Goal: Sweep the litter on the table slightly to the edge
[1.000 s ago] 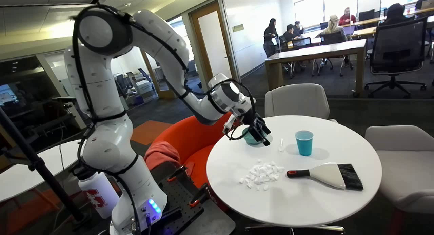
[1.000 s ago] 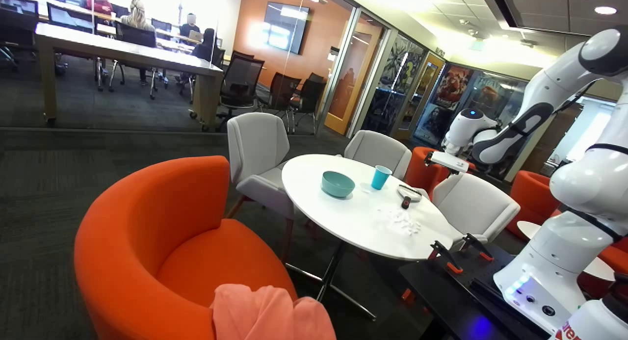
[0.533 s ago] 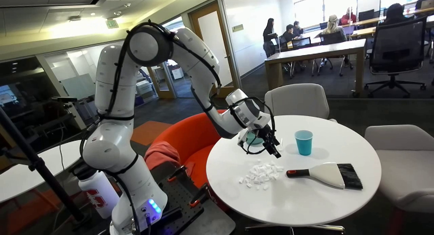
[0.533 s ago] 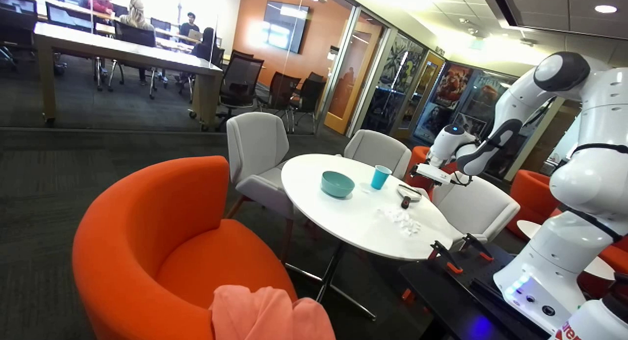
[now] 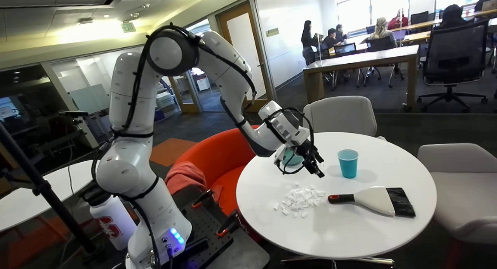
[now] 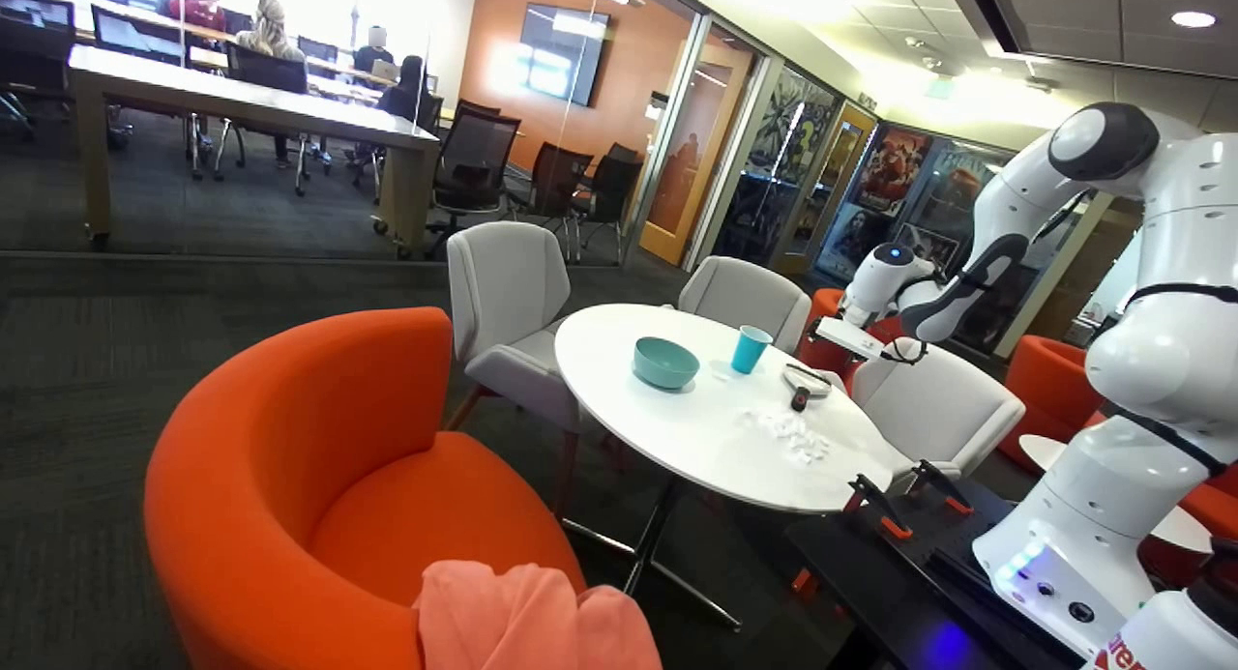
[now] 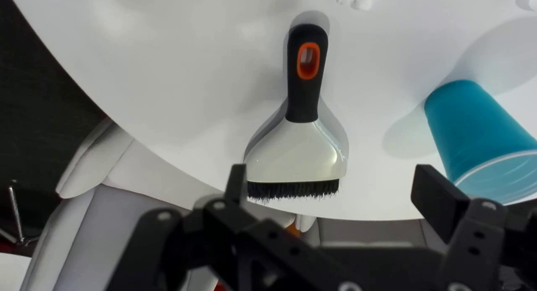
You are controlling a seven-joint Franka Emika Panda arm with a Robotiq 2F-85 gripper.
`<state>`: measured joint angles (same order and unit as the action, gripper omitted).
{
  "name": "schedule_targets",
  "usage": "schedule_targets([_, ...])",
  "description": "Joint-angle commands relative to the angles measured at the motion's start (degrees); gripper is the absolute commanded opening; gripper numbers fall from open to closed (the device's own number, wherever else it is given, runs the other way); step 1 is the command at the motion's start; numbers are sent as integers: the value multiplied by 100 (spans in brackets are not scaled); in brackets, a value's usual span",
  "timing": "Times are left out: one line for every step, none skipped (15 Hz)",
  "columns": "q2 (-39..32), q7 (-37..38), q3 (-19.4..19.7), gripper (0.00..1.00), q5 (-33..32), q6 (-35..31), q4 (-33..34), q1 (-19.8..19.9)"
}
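Litter (image 5: pixel 299 195) beside brush (image 5: pixel 373 200), seemingly apart

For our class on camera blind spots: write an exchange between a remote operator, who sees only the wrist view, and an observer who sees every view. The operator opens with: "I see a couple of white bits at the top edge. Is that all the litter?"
Observer: No. In an exterior view, the litter is a loose cluster on the table, beside the handle of the brush.
Operator: Does anything stand there besides the blue cup?
Observer: Yes, a teal bowl, in both exterior views.
Operator: And the seats?
Observer: In both exterior views, a coral cloth hangs over the orange chair.
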<state>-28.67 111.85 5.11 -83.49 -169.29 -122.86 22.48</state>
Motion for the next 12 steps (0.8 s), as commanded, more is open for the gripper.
schedule_targets([-367, 1267, 172, 100, -805, 267, 531, -306])
schedule_targets([-496, 1484, 158, 100, -944, 322, 630, -315])
schedule_targets([-625, 1736, 157, 100, -1131, 421, 742, -346])
schedule_targets([-754, 1864, 137, 100, -1223, 473, 819, -351])
schedule_targets([-881, 2099, 143, 100, -1401, 545, 906, -369])
schedule_targets([-999, 2261, 141, 100, -1527, 612, 982, -374])
schedule_targets([-1103, 2394, 137, 100, -1617, 691, 1035, -373])
schedule_targets([-1193, 2451, 130, 100, -1632, 739, 1065, -351])
schedule_targets([-1257, 2506, 129, 100, -1653, 797, 1078, -342])
schedule_targets([-1359, 2511, 125, 100, -1637, 839, 1142, -331])
schedule_targets([-1435, 2512, 128, 100, -1649, 837, 1182, -311])
schedule_targets([-1519, 2523, 135, 100, -1718, 831, 1257, -299])
